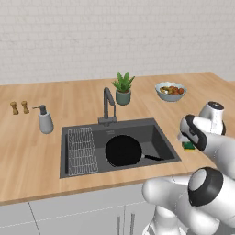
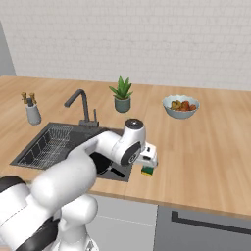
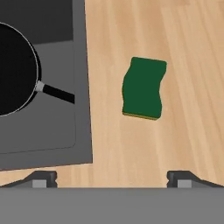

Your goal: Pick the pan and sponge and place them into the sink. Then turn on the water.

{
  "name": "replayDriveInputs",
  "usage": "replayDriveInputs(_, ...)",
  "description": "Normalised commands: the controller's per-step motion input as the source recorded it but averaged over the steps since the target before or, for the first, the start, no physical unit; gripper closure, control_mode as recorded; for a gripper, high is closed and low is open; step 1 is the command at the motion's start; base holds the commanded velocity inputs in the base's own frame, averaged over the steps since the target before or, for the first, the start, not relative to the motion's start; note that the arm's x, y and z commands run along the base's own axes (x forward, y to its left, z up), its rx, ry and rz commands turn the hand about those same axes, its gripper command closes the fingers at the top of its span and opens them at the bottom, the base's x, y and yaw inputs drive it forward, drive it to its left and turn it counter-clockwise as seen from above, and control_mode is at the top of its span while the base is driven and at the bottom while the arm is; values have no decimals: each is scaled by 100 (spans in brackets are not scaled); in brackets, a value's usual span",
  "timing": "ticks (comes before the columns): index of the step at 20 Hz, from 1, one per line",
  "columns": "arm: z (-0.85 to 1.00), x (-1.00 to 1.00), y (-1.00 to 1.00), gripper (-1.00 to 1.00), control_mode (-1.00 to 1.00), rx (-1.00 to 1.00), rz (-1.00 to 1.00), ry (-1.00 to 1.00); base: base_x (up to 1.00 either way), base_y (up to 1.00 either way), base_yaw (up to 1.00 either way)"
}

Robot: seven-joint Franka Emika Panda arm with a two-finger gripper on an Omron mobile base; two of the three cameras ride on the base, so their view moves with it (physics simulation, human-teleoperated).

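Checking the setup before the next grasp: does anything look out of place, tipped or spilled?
Nothing spilled or tipped. The pan lies flat in the sink. The sponge sits on the countertop right of the basin, under the open gripper.

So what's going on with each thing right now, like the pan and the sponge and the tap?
pan: lying in the sink, handle pointing right.
sponge: flat on the counter beside the sink, green side up, not held.
sink: holds the pan and a wire rack, no water seen.
faucet: no water running.
tool: open, above the sponge, holding nothing.
bowl: full of fruit.
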Motion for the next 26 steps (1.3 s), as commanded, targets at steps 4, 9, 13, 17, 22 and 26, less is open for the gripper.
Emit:
replayDriveInputs(4, -32, 21, -17, -100, -100, 0, -10, 0, 0, 0, 0)
replayDriveInputs(9, -22, 34, -12, -100, -100, 0, -7, 0, 0, 0, 0)
replayDriveInputs(13, -6, 40, -23, -100, -100, 0, -5, 0, 0, 0, 0)
replayDriveInputs(17, -9, 34, -23, -100, -100, 0, -3, 0, 0, 0, 0)
replayDriveInputs(22, -22, 19, -2, -100, -100, 0, -3, 0, 0, 0, 0)
replayDriveInputs(26, -23, 17, -3, -100, -100, 0, -3, -2, 0, 0, 0)
